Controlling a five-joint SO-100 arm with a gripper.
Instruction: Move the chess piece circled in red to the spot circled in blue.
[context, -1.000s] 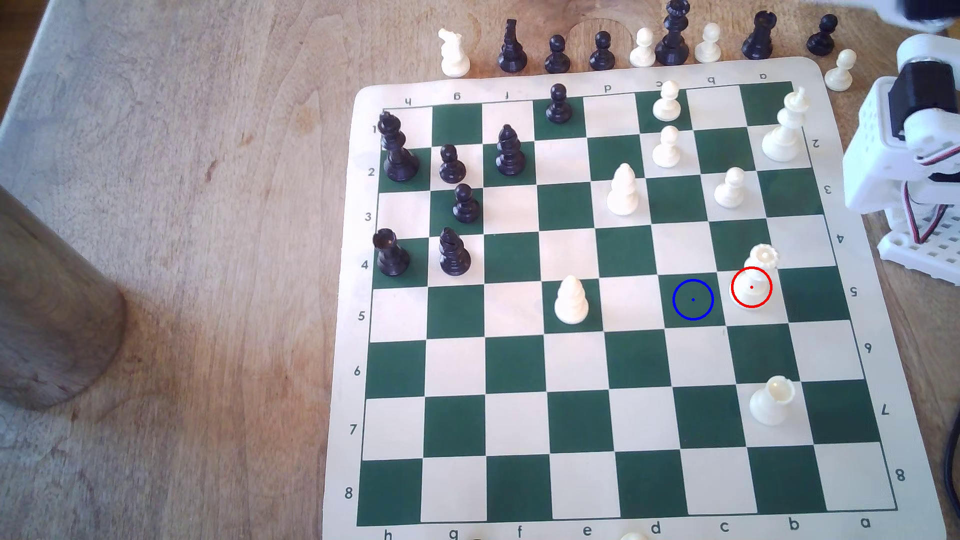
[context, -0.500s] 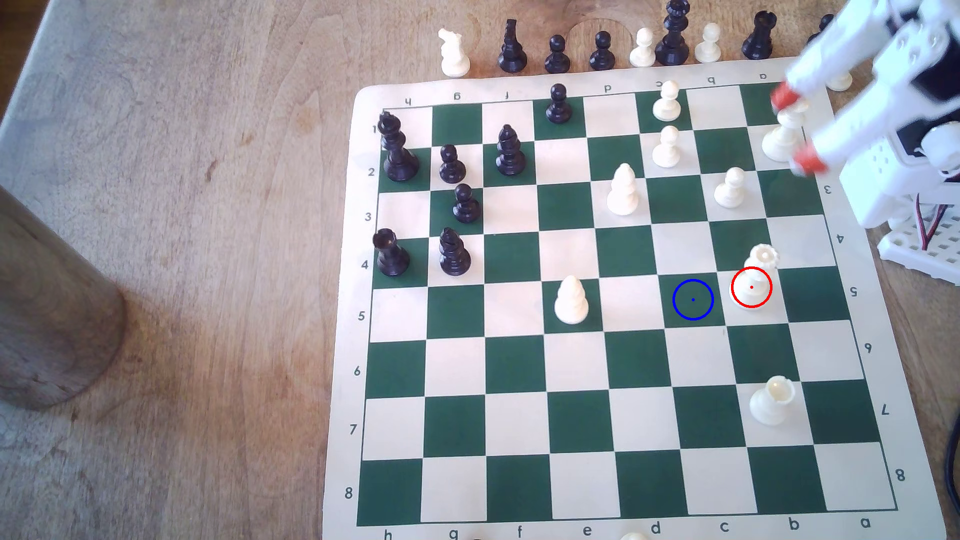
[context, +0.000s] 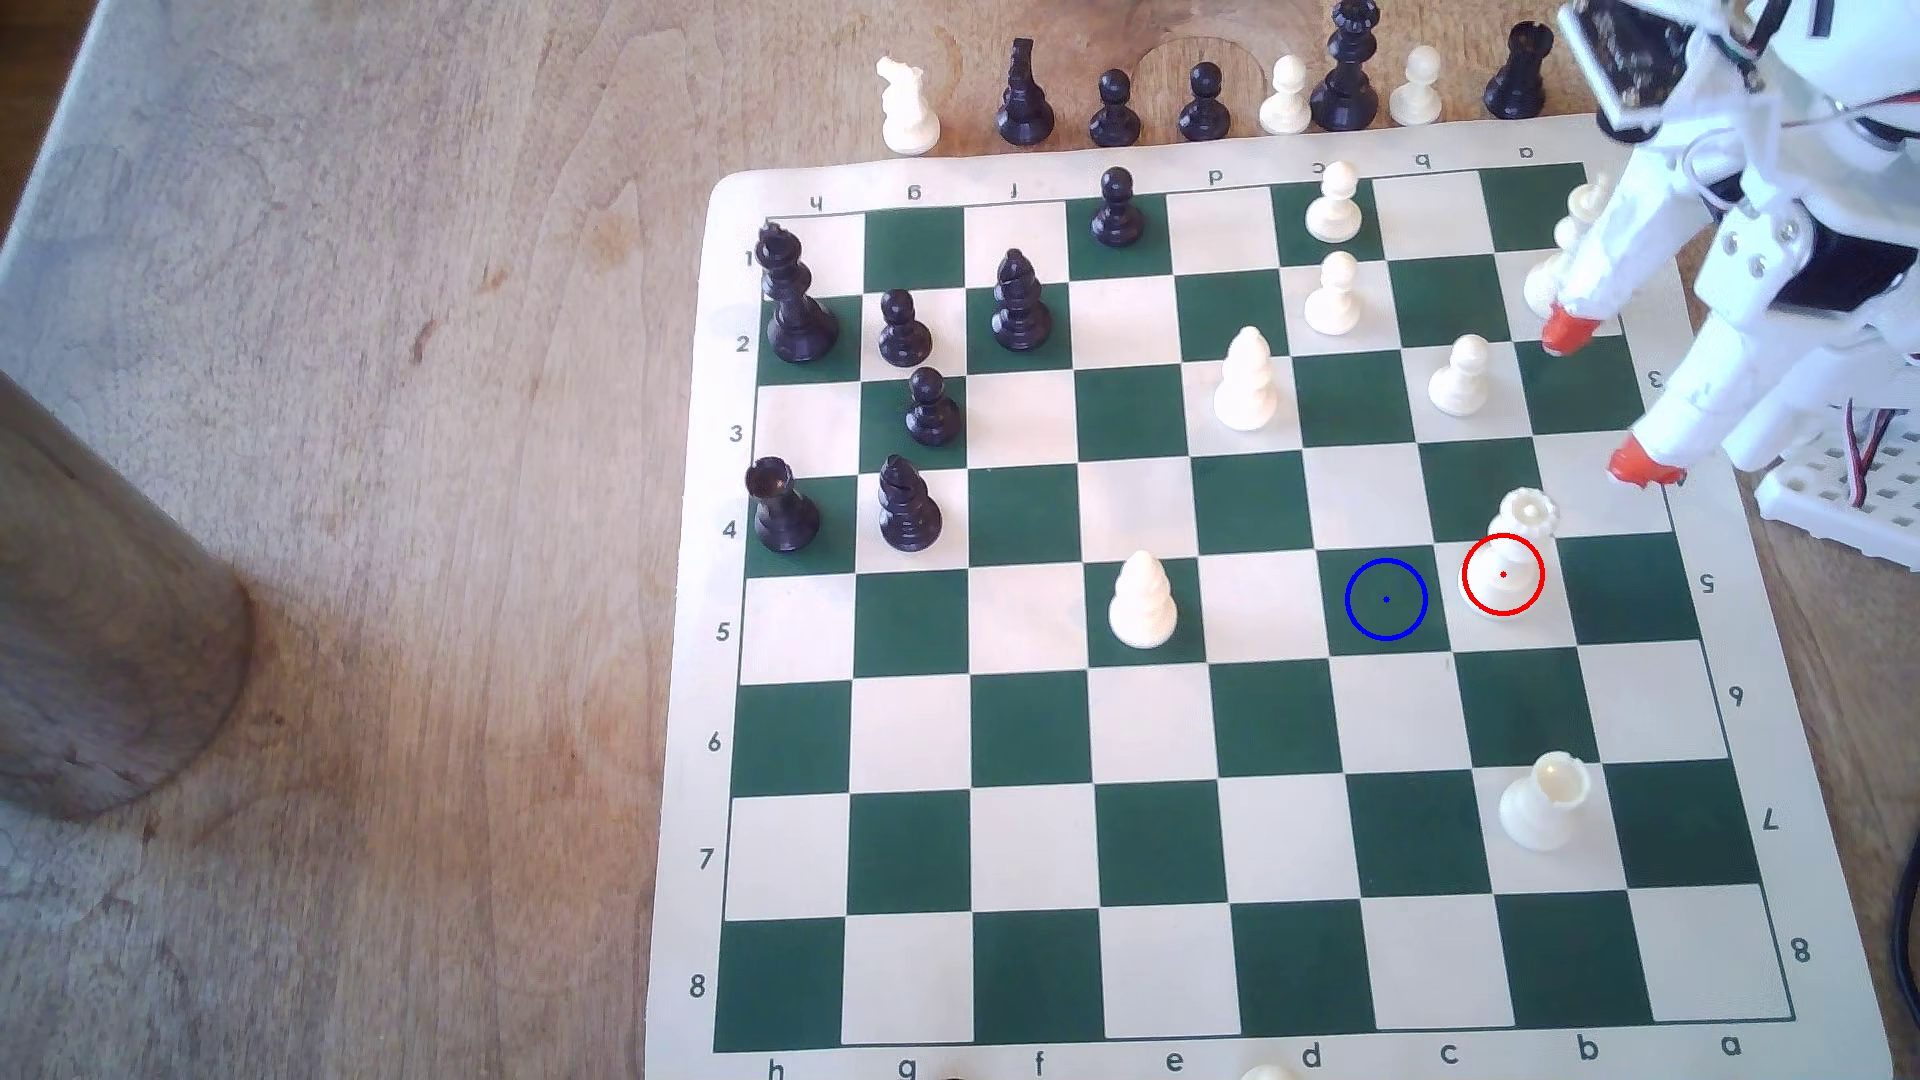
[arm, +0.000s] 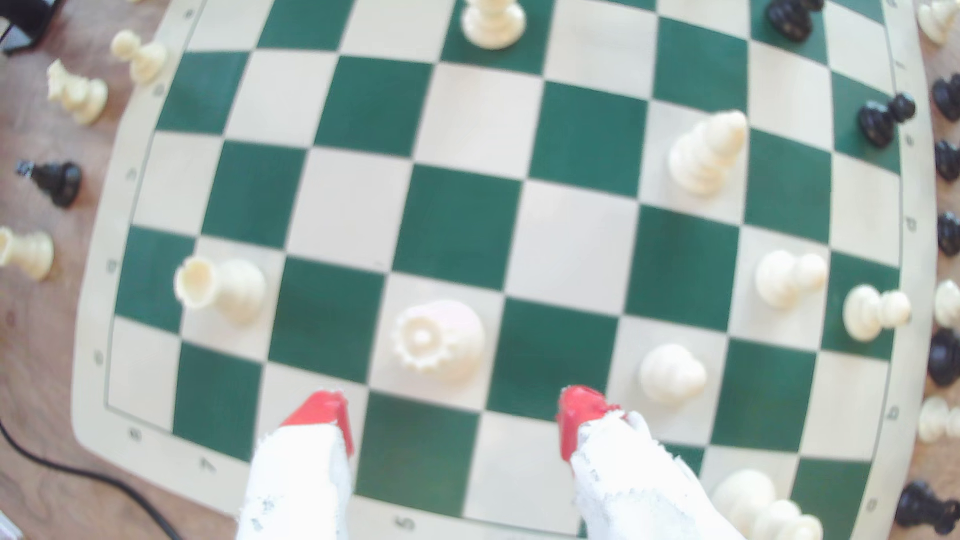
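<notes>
The cream-white queen with its toothed coronet stands upright on a cream square, its base ringed in red. The blue-ringed dark green square lies just to its left in the exterior view and is bare. My gripper hangs open above the board's right side, up and to the right of the queen, touching nothing. One red fingertip is near the white king, the other fingertip is close to the queen's top. In the wrist view the queen stands just ahead of the open gripper, between the lines of its two fingers.
A white pawn and the white king, partly behind my finger, stand close to the gripper. A white rook and a white bishop stand farther off. Captured pieces line the far edge. The arm's base is at the right.
The arm has swung in from the exterior view's upper right and come down over the board towards the queen, jaws spread wide. No piece has moved.
</notes>
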